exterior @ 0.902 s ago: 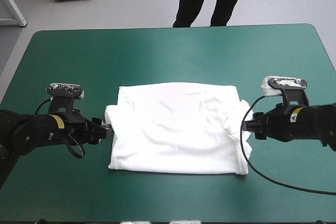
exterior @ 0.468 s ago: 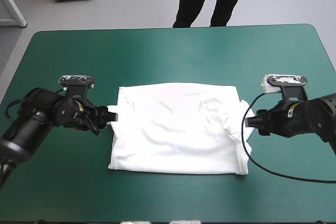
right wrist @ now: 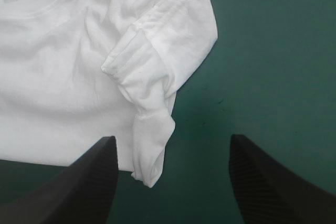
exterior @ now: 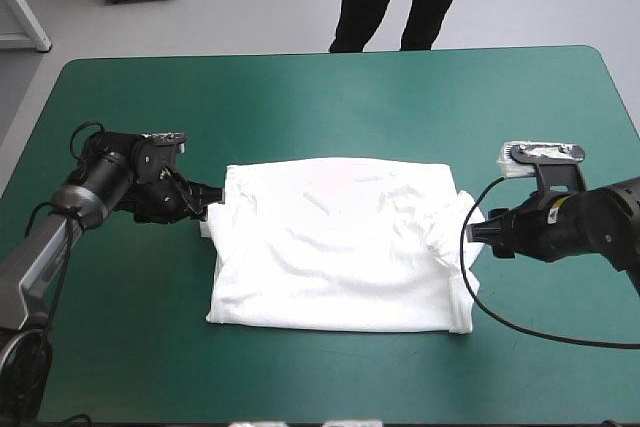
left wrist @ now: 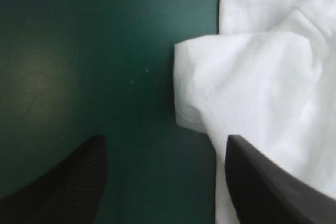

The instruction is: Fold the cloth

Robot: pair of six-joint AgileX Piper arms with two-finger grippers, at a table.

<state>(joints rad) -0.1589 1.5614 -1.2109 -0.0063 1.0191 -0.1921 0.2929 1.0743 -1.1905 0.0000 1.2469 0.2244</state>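
The white T-shirt (exterior: pixel 335 247) lies spread flat in a rough rectangle at the middle of the table. My left gripper (exterior: pixel 212 197) stands open at the shirt's far-left corner. In the left wrist view the gripper (left wrist: pixel 164 182) has a folded sleeve flap (left wrist: pixel 241 82) just ahead of it, and one finger (left wrist: pixel 268 187) overlaps the cloth. My right gripper (exterior: pixel 473 237) is open at the shirt's right edge. In the right wrist view the gripper (right wrist: pixel 170 179) faces the bunched right sleeve (right wrist: pixel 157 72), whose tip lies well below the fingers without being held.
The teal-green cover (exterior: pixel 320 97) extends broadly around the shirt on every side. The table's near edge runs not far below the shirt's hem, and the far edge is well beyond it.
My left arm has swung toward the far side, along the shirt's left edge up to its far-left corner. The right gripper has hardly shifted. The shirt lies as before.
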